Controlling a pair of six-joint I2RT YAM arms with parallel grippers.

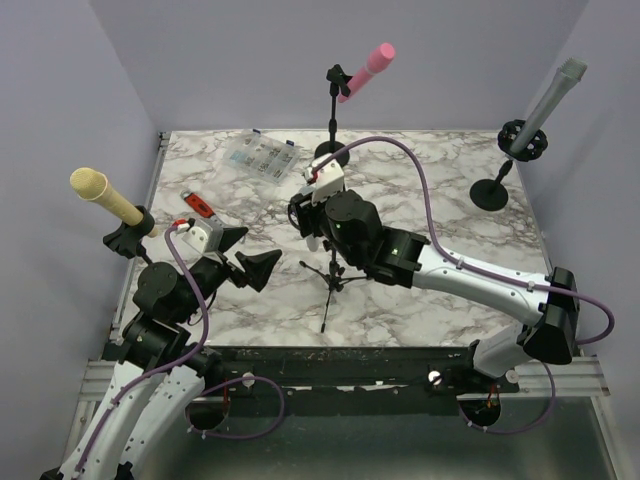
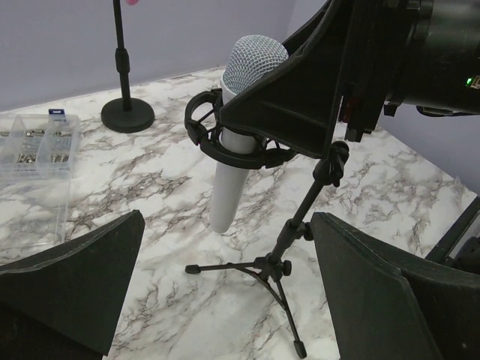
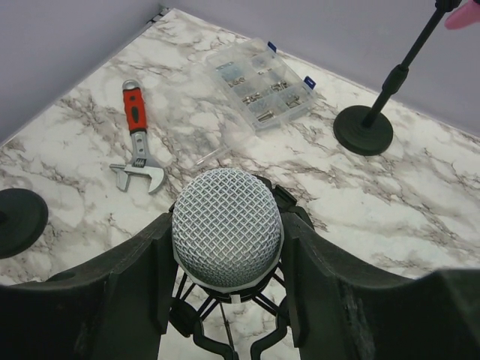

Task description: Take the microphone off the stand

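The white microphone (image 2: 227,184) sits in its tripod stand (image 2: 295,227) mid-table (image 1: 460,200), right fingers (image 3: 112,292) apparently pinching its mesh head, left fingers (image 2: 75,277) spread wide just left.

Honestly can't read a single word, logo or number anywhere here, everything's either unmarked or way too small.

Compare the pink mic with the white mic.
The pink mic tilts atop a tall round-base stand at the far edge; the white mic stands near upright on a low tripod. Nothing touches the pink mic; the right gripper clamps the white mic at its head. Both sit in stands.
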